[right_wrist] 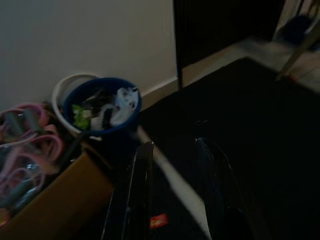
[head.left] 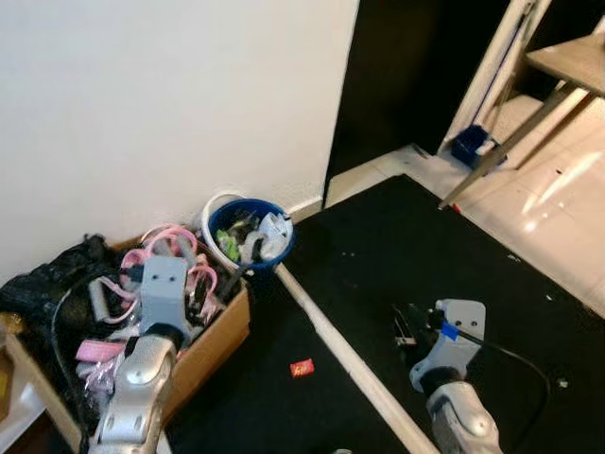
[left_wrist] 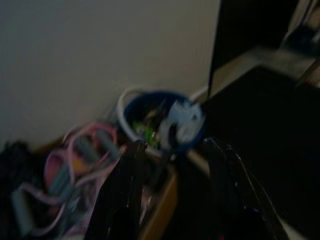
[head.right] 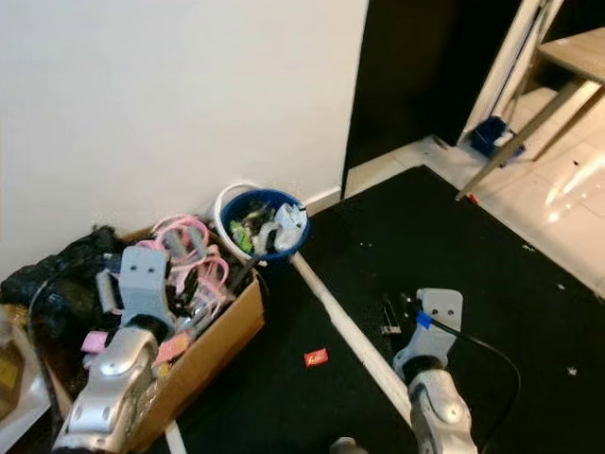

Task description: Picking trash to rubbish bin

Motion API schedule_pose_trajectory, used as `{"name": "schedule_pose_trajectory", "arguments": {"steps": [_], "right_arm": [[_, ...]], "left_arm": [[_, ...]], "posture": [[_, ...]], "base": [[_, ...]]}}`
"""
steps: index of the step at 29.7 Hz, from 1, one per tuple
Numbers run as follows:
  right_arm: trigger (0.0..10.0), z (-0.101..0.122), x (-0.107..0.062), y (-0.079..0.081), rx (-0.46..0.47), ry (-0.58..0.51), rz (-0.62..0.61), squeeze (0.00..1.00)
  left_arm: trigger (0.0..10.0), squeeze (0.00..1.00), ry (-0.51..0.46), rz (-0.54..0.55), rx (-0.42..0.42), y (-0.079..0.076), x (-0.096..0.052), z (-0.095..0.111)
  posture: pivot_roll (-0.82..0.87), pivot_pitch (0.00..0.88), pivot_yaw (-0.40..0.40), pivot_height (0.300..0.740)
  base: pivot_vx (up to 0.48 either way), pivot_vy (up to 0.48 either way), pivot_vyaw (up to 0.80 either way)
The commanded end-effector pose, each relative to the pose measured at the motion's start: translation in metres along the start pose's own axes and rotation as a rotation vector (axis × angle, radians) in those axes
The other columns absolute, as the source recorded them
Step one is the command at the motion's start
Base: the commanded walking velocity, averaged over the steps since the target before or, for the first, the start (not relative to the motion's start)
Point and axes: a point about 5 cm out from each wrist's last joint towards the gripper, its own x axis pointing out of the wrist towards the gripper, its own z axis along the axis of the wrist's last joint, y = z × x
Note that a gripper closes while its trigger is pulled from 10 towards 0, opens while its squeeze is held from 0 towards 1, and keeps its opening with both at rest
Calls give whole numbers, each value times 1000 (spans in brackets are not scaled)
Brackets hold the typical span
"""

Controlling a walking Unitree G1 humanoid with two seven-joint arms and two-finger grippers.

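The one loose piece of trash, a small red wrapper [head.left: 302, 367], lay flat on the black mat [head.left: 444, 255], between the cardboard box [head.left: 213, 345] and the pale floor strip [head.left: 345, 355] that ran diagonally across the mat. The blue rubbish bin [head.left: 249, 234] stood against the white wall [head.left: 161, 104] at the far end of the box, already heaped with scraps; a white bucket rim [head.left: 216, 205] sat just behind it.

The right gripper [right_wrist: 172, 195] hung over the mat on the other side of the strip from the wrapper, its two black fingers spread apart with nothing between them. The left gripper [left_wrist: 175, 195] was raised over the box and pointed toward the bin, fingers likewise apart and empty.

The likely trouble was the pick itself — the wrapper looked thin and flat, so long fingers could slide it along the mat or close above it. A reach from the right would have to cross the strip, which might catch a fingertip. The full bin raised another risk: a light wrapper dropped on the heap could slip off the rim.

Pink looped cords [head.left: 175, 251] and a black bag [head.left: 57, 284] crowded the box beside the left arm and could snag it. Farther off stood slanted table legs [head.left: 501, 142] and a blue container [head.left: 470, 144], well apart from the work.
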Motion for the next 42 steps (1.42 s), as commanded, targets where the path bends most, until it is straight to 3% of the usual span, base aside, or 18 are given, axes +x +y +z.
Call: {"name": "schedule_pose_trajectory", "arguments": {"steps": [1, 36, 42], "right_arm": [[10000, -6, -3, -1, 18, 26, -8, 0], [10000, 5, 2, -4, 4, -4, -27, 0], [10000, 0, -2, -11, 4, 14, -42, 0]], "left_arm": [[10000, 0, 54, 15, -2, 1, -7, -13], [10000, 0, 54, 2, -20, -2, -1, -17], [10000, 0, 50, -7, -22, -7, -1, -16]], "posture": [[5, 146, -2, 740], [-44, 157, 0, 740], [-21, 156, 0, 740]], "base": [[0, 0, -513], [0, 0, -512], [0, 0, -510]]}}
